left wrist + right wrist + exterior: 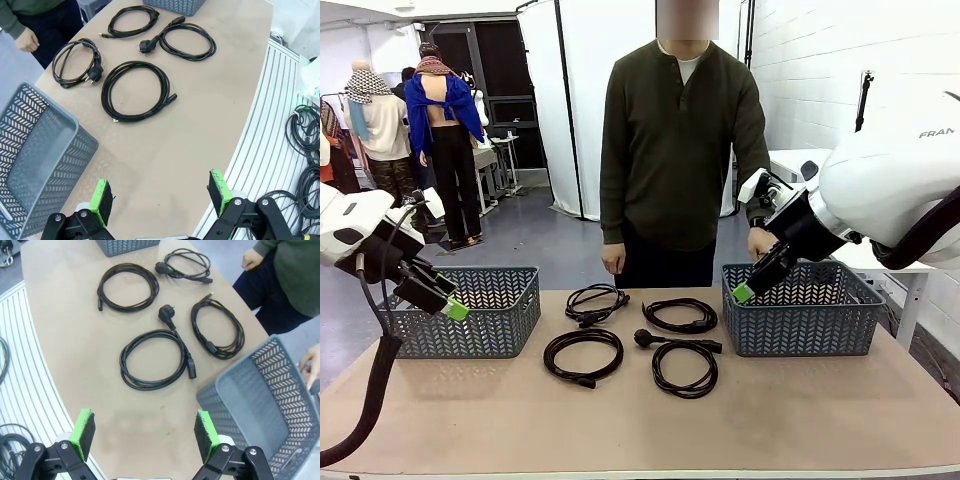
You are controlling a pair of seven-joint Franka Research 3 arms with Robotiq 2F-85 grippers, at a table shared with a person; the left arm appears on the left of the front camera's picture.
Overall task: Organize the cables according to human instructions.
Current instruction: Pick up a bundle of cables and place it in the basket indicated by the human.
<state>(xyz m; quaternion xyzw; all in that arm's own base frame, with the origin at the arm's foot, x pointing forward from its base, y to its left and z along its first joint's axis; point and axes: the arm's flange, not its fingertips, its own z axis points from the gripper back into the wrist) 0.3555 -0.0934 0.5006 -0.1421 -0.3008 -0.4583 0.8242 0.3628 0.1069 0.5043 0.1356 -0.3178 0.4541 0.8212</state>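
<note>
Hovering empty with jaws wide apart, the left gripper (160, 197) and right gripper (145, 437) flank the four coiled black cables (583, 355) lying flat on the tan table (800, 410) between two grey lattice plastic baskets (480, 320), each arm nearer its own side's pair, olive-sleeved person (675, 150) beyond.

Black cables (583, 353), grey chevron-pattern baskets (470, 312)

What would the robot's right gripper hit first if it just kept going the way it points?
Most likely the bare tabletop, just short of the nearest coiled cable, beside the grey basket. The open right gripper tilts down at that spot, though depth is hard to judge.
</note>
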